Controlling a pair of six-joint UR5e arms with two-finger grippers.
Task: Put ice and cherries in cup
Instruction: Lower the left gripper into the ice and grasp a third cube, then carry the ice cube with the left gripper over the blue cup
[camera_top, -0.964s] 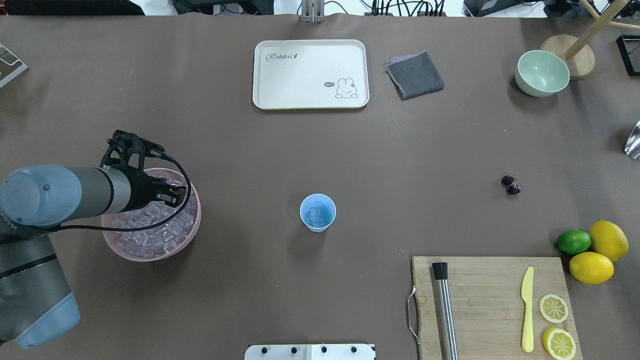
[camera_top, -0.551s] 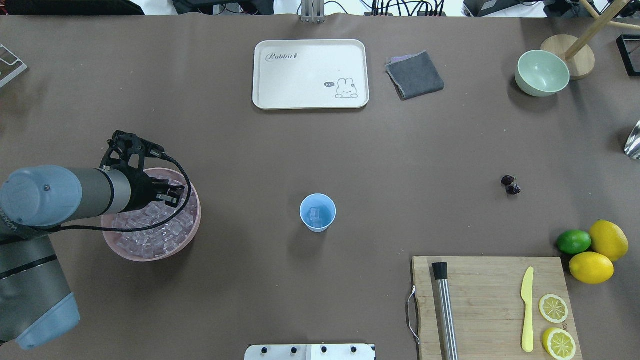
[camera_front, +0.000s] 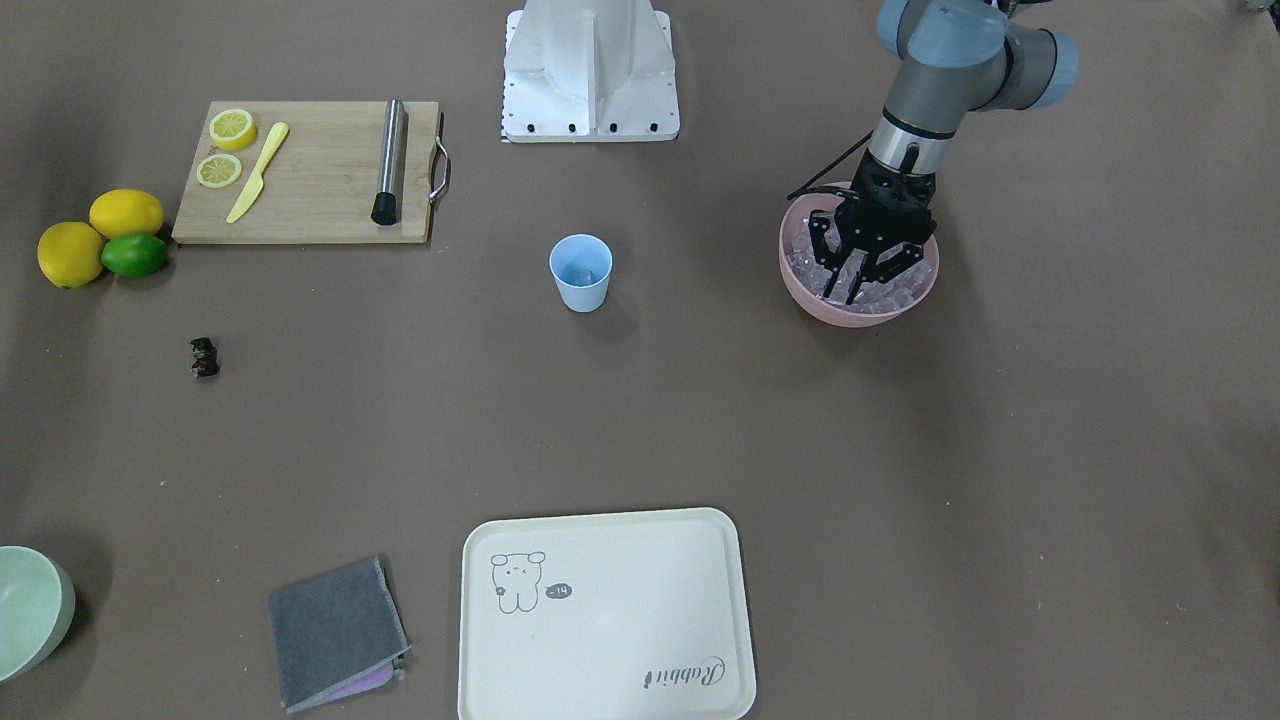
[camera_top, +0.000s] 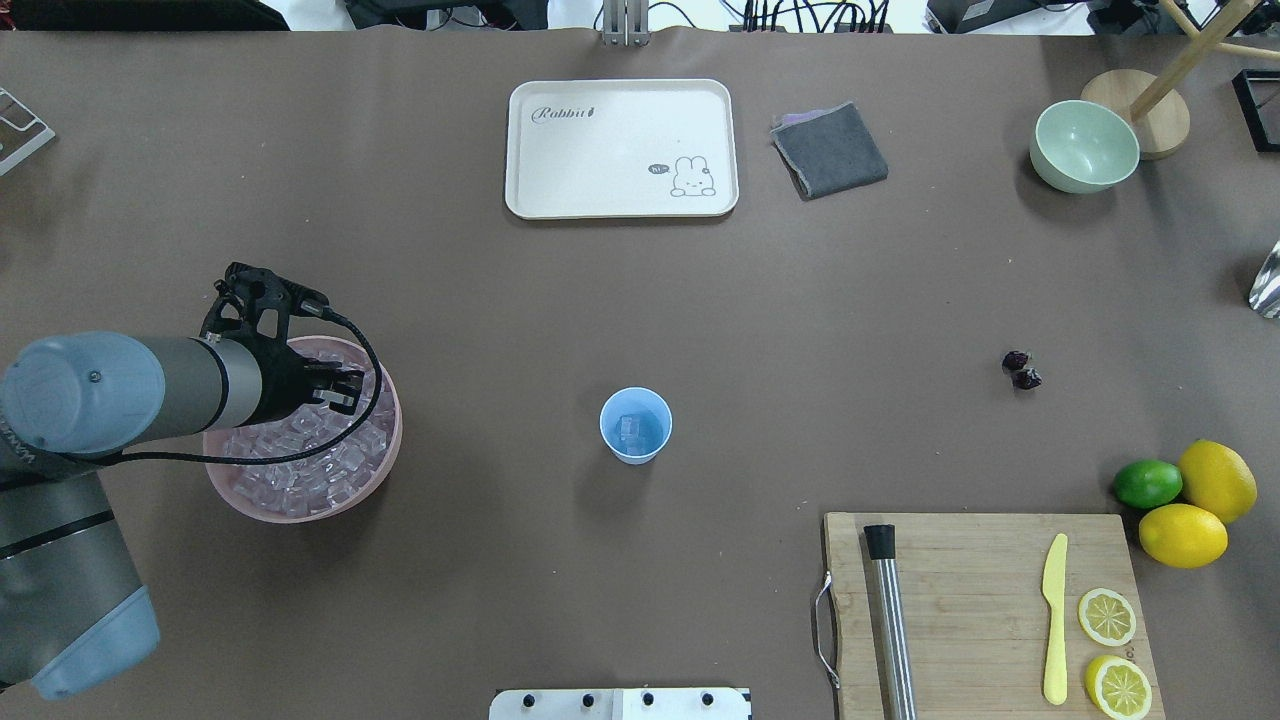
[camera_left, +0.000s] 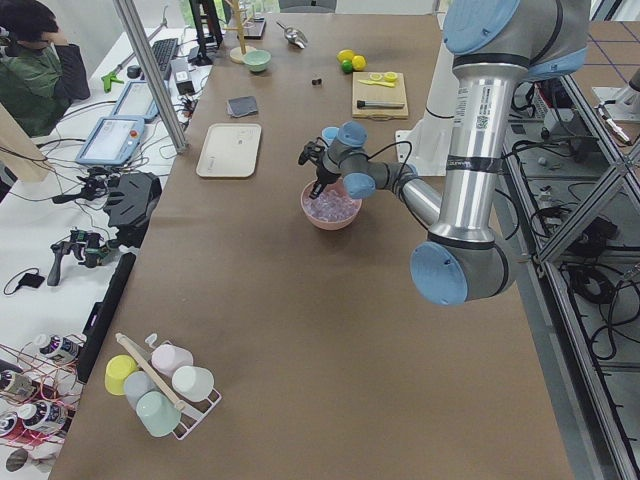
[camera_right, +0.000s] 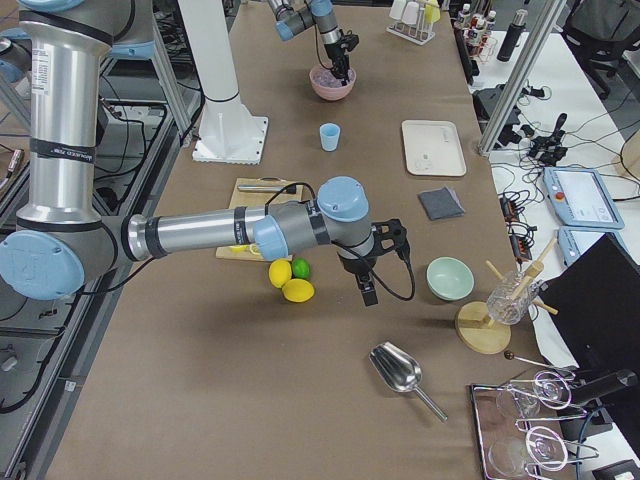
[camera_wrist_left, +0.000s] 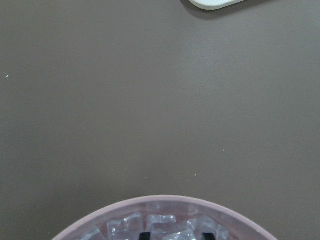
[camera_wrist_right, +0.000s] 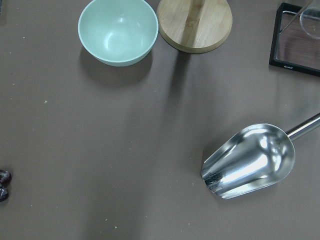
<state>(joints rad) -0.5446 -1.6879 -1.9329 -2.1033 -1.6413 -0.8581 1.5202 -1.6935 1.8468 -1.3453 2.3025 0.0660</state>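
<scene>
The light blue cup (camera_top: 636, 425) stands mid-table with one ice cube in it; it also shows in the front view (camera_front: 580, 272). The ice (camera_top: 300, 462) fills a pink bowl (camera_top: 300, 512) at the left. My left gripper (camera_top: 335, 388) points down into that bowl, its jaws spread among the cubes (camera_front: 884, 296). In the left wrist view its two fingertips (camera_wrist_left: 145, 235) sit at the bottom edge with ice (camera_wrist_left: 160, 224) between them. The cherries (camera_top: 1020, 369) lie on the table at the right, alone. My right gripper (camera_right: 365, 290) shows only in the exterior right view, so I cannot tell its state.
A cream tray (camera_top: 620, 148), a grey cloth (camera_top: 830, 150) and a pale green bowl (camera_top: 1084, 146) lie along the far side. A cutting board (camera_top: 985, 610) with knife, muddler and lemon slices, plus lemons and a lime (camera_top: 1147, 483), is near right. A metal scoop (camera_wrist_right: 250, 162) lies under the right wrist.
My left gripper has narrowed its jaws over the pink bowl and sits among the ice. Nothing else has moved.
</scene>
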